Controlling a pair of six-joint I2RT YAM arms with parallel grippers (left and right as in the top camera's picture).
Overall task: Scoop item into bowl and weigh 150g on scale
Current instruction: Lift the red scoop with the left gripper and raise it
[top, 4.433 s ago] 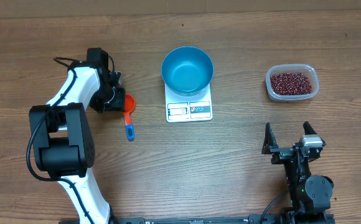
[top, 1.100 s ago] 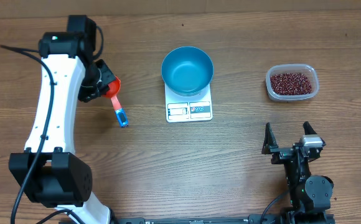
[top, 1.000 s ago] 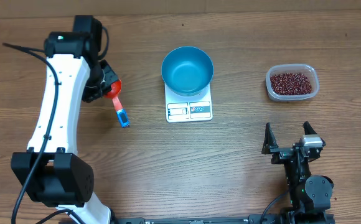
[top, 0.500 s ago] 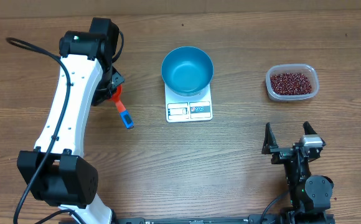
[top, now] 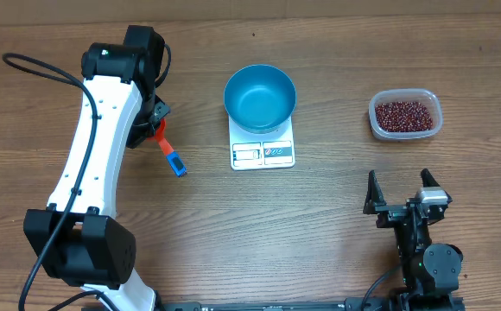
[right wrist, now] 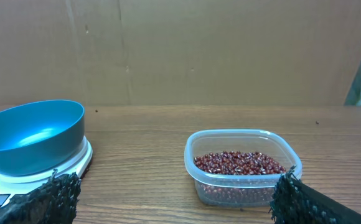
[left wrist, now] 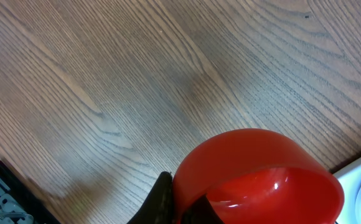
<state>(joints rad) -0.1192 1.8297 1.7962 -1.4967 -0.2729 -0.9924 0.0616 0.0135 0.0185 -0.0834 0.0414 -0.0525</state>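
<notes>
Your left claw (top: 155, 127) was closed tight on a red scoop (top: 166, 147) in the upper left part of the overhead frame, a little left of the scale (top: 263, 154). From above, the white arm hid the scoop's cup, and only the handle showed, running down and to the right and ending in a blue tip. In the left wrist view the cup filled the lower right of the frame, glossy red and empty, with the bare wood of the bench (left wrist: 106, 74) behind it and a white corner of the scale at the right edge. The scoop was held well clear of the bench. Your right claw (top: 398, 186) stood spread wide and gripped nothing, at the lower right of the overhead frame, well apart from everything else. The blue bowl (top: 260, 98) sat upright and empty on the upper half of the scale, at the top centre of the frame. The scale's display and buttons lay uncovered along its lower edge, the reading too small to make out. The beans (top: 403, 113), a dark red heap, lay in a clear tub (top: 436, 117) at the upper right, well apart from the bowl. In the right wrist view the tub stood right of centre, the bowl and scale sat at the left edge, and the two black fingers framed the bottom corners.
</notes>
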